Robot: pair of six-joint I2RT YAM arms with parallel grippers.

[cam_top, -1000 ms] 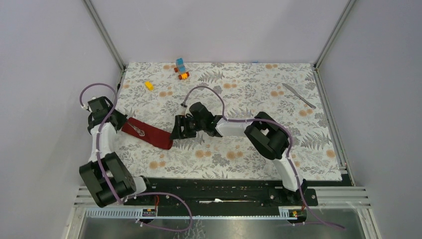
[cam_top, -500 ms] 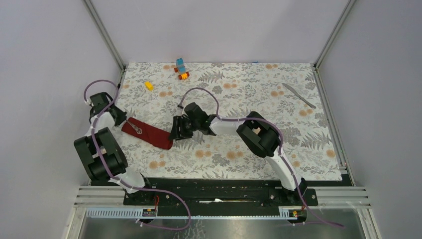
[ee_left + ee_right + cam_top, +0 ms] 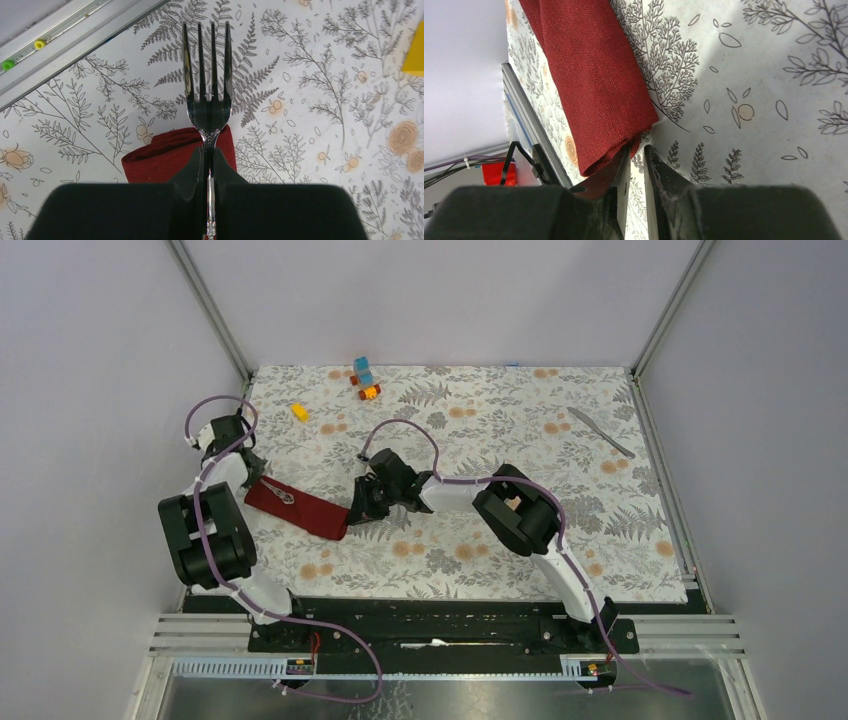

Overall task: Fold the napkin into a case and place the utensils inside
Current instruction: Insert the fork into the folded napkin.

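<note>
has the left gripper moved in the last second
Yes. In the top view the left gripper moved toward the far side, ending nearer the yellow block.

Robotics lab: a boxed-in test cell, not a lived-in room.

- Blank grey walls (image 3: 440, 300) on three sides, joined by bare aluminium posts (image 3: 208, 308).
- Tabletop (image 3: 480, 560) covered in a fern-and-flower print that fills the cell floor from wall to wall.
- Two arms (image 3: 520, 520) bolted to a black rail (image 3: 430, 625) at the near edge, with slotted metal framing just below it.
- Purple cables (image 3: 400, 428) loop loose along each arm and trail down to the rail.
- Nothing domestic but a handful of props: fork (image 3: 207, 90), knife (image 3: 600, 432), red napkin (image 3: 300, 508), a few toy blocks (image 3: 364, 378).
- The wrist views show the same print and a strip of aluminium frame at its edge.
</note>
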